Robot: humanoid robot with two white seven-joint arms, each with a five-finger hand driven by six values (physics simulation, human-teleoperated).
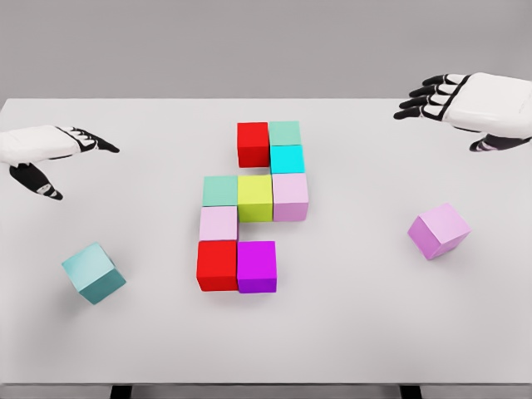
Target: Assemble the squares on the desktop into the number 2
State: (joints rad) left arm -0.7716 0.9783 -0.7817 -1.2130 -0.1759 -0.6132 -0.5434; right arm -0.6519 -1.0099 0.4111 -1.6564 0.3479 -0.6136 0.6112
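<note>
We see a white table with nine cubes pushed together at its middle. Top row: a red cube with a green cube touching its right side. Below the green one sits a cyan cube, and below that a pale pink cube. The middle row runs leftward from the pale pink: a yellow-green cube, then a mint cube. Under the mint one is a pale lilac cube, under that a second red cube, with a magenta cube touching its right side.

Two cubes lie loose, well apart from the cluster: a tilted light blue cube at lower left and a tilted violet-pink cube at right.

Our left hand hovers over the table's left edge, fingers extended, grasping nothing. Our right hand hovers at the upper right, fingers spread, also empty.
</note>
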